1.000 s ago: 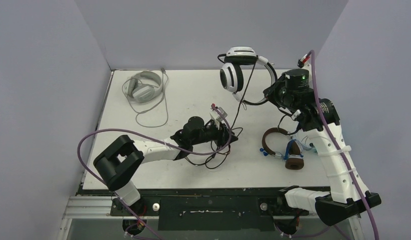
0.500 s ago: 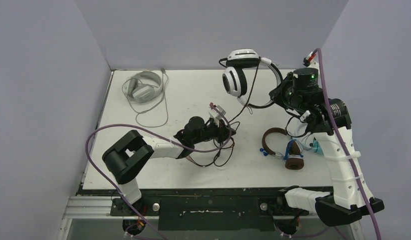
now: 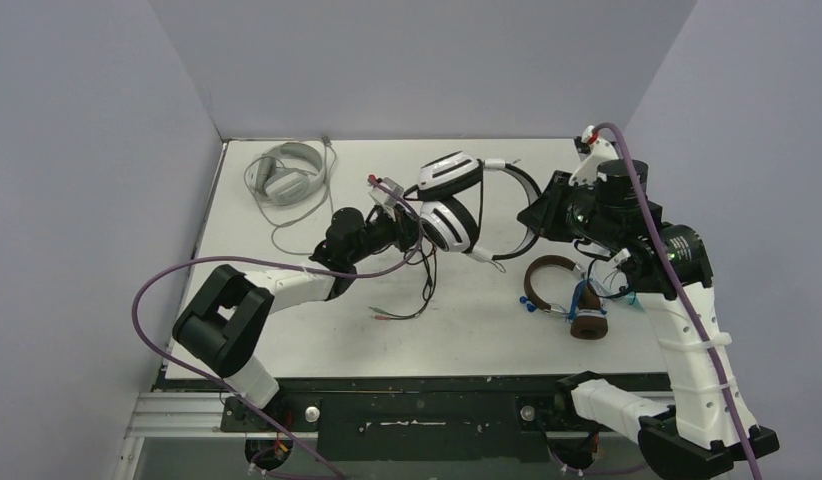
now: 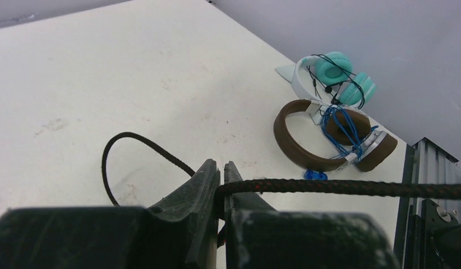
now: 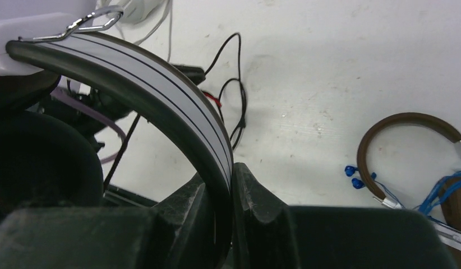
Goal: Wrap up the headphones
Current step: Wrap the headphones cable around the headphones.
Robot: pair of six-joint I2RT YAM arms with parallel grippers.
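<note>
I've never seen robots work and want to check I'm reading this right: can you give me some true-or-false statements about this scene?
1. The right end effector grips the black-and-white headphones by the headband. True.
2. The left end effector is open and empty. False: it is shut on the black cable.
3. The brown headphones lie on the table. True.
4. The pale grey headphones are lifted in the air. False: they lie at the table's far left corner.
</note>
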